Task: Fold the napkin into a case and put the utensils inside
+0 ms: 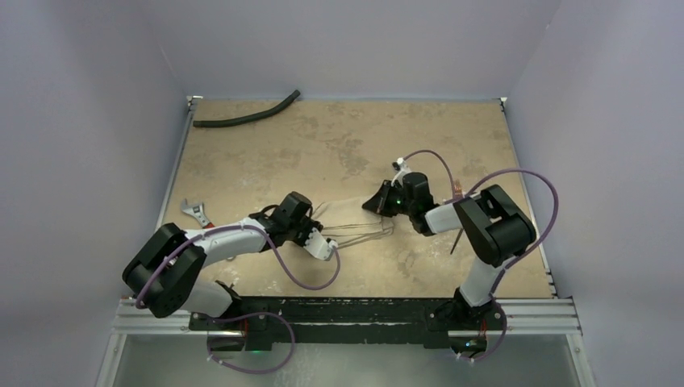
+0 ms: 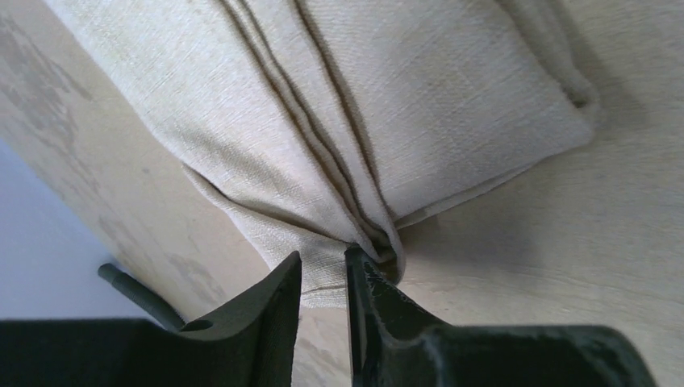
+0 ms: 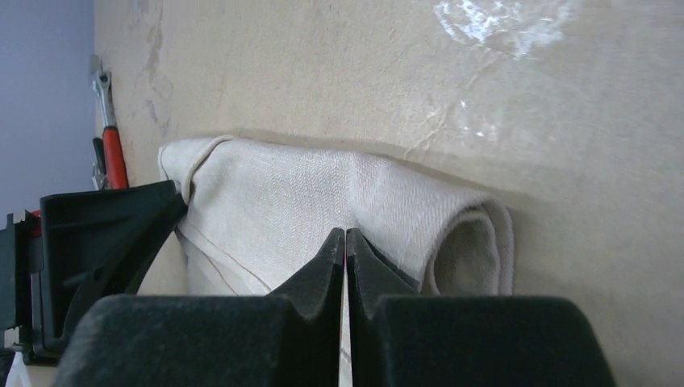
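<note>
Tan, blotchy tabletop (image 1: 323,145), pale scuffs toward lower right. Plain lavender walls (image 1: 81,121) on three sides. Black hose (image 1: 242,119) upper left of top view, wrench (image 1: 196,212) at left edge by left arm. Napkin (image 1: 355,216) mid-frame btw both grippers, folded into flat strip, nearly table colour, hard to make out from above. Small copper utensil (image 1: 457,189) right of centre beside right arm, too small to name for sure. Left gripper (image 1: 327,246) at napkin's lower-left end, right gripper (image 1: 377,203) at its upper-right end.

Only in left wrist view: napkin (image 2: 452,97) pleats converging on one corner at bottom centre. Left gripper (image 2: 323,262) fingers a narrow gap apart, tips right at that corner, one tip touching the bunched folds. Can't tell if cloth actually nipped.

Only in right wrist view: napkin (image 3: 306,193) right end rolled into an open loop. Right gripper (image 3: 345,235) fingers pressed fully together in front of cloth, can't tell if any layer caught. Red-handled wrench (image 3: 114,153) upper left.
</note>
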Robot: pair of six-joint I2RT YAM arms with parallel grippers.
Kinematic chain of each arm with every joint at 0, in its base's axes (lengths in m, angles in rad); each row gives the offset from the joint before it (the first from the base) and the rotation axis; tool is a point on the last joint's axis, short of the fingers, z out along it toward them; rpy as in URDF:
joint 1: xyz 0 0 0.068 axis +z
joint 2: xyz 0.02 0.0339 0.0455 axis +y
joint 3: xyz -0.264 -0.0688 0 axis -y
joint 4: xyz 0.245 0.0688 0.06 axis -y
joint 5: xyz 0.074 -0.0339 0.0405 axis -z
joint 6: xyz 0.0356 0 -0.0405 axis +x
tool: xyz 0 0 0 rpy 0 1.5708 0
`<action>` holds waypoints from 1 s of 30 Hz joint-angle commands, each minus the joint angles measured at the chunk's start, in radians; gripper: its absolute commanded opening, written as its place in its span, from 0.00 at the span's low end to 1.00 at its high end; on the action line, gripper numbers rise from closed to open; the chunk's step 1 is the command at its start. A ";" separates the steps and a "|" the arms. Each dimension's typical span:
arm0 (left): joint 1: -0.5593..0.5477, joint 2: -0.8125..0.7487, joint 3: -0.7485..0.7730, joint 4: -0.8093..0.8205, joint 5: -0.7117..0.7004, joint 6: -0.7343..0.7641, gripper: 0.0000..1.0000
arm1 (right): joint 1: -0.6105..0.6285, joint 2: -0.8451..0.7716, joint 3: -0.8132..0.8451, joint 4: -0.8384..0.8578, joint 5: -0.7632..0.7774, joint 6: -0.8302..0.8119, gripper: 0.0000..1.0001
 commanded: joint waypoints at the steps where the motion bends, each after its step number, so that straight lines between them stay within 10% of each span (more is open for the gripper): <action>1: 0.011 -0.031 0.064 0.065 -0.027 0.079 0.30 | -0.002 -0.151 -0.058 0.050 0.141 0.012 0.06; 11: 0.013 -0.417 0.064 -0.123 0.237 -0.016 0.66 | 0.118 -0.255 0.006 -0.054 0.192 -0.145 0.06; 19: 0.005 -0.526 0.036 -0.372 0.358 0.003 0.70 | 0.264 -0.099 0.181 -0.080 0.115 -0.215 0.00; 30: -0.029 -0.347 -0.091 -0.230 0.458 0.119 0.64 | 0.288 -0.020 0.211 -0.053 0.065 -0.263 0.00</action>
